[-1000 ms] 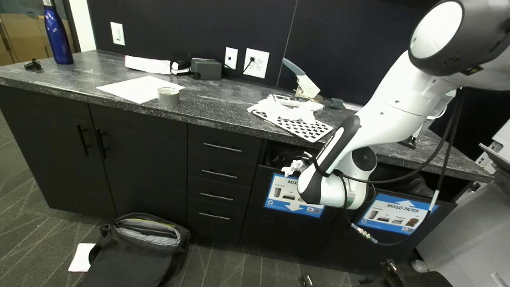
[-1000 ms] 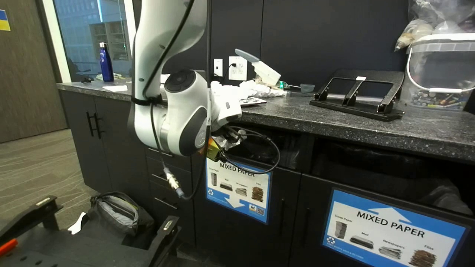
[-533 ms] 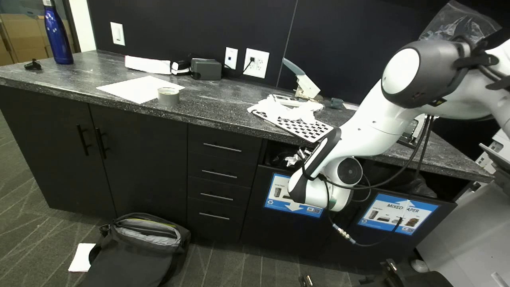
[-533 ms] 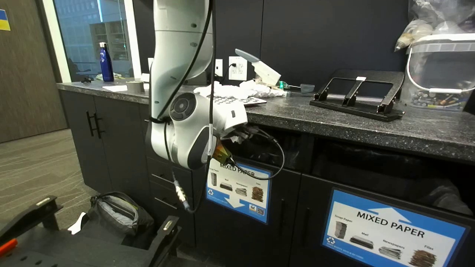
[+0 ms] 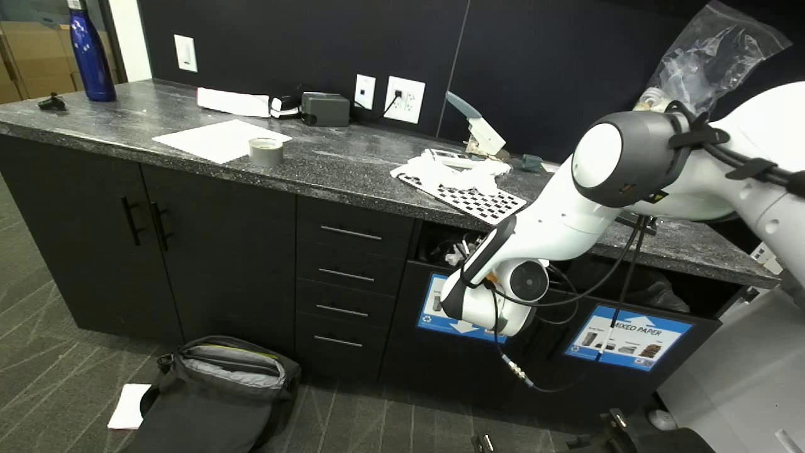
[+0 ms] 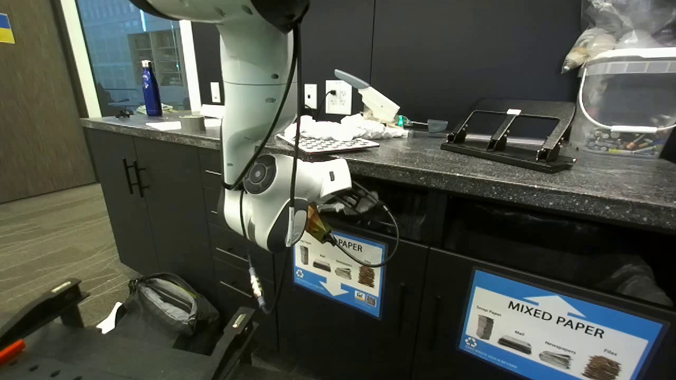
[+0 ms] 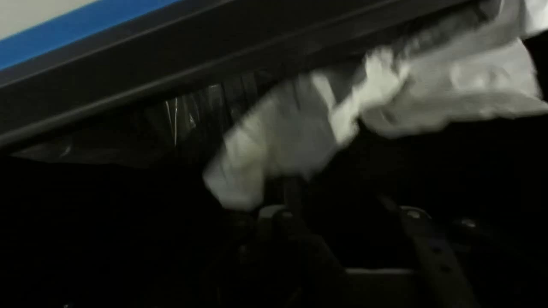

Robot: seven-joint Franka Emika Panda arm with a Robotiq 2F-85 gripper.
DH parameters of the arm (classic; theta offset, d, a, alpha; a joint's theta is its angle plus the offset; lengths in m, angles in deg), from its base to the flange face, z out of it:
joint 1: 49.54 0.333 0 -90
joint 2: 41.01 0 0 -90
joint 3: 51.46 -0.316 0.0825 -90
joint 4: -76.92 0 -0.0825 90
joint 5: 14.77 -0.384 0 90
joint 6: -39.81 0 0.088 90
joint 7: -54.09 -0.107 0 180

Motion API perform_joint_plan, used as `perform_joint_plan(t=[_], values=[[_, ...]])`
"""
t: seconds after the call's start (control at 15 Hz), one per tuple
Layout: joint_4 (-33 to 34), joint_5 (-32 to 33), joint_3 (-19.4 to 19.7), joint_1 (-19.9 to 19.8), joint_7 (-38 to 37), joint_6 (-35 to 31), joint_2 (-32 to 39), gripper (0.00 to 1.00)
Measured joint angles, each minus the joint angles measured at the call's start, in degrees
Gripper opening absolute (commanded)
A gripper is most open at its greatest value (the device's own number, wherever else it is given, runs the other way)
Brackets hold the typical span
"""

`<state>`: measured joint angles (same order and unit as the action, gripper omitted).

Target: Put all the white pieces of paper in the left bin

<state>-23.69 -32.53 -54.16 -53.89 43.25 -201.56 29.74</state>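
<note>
Crumpled white paper [image 5: 441, 171] lies in a pile on the checkered mat [image 5: 489, 205] on the counter; the pile also shows in an exterior view [image 6: 351, 127]. My gripper [image 7: 340, 192] reaches into the opening of the left bin [image 6: 338, 322], above its blue-bordered label [image 6: 338, 287]. Its fingers stand apart with a dark gap between them. A blurred white paper piece [image 7: 295, 128] is at the tip of the left finger [image 7: 292, 192] in the wrist view; whether it touches is unclear. A pale crumpled thing [image 7: 471, 81] lies beyond it.
The counter edge [image 6: 401, 177] overhangs the bin opening. A second bin [image 6: 560, 311] with the same label stands to the right. A black stand [image 6: 507, 137], a clear bucket [image 6: 628, 105], a tape roll [image 5: 265, 153] and a flat white sheet [image 5: 217, 139] are on the counter.
The arm has moved and my gripper has gone further into the left bin's opening. The paper piece at its tip, earlier in front of the opening, is now inside it.
</note>
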Motion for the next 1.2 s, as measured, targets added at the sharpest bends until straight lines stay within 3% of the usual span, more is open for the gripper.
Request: perform_joint_plan(t=[0.27,0.53,0.73,1.2], values=[[3.0,-1.5,0.0,0.4,1.3,0.1,1.4,0.99],[1.7,-3.7,0.0,1.0,4.8,1.2,0.9,1.0],[-5.3,-5.8,-0.1,2.1,7.9,3.7,-3.5,1.0],[-25.1,-7.0,0.9,6.7,10.3,21.5,-23.0,1.0]])
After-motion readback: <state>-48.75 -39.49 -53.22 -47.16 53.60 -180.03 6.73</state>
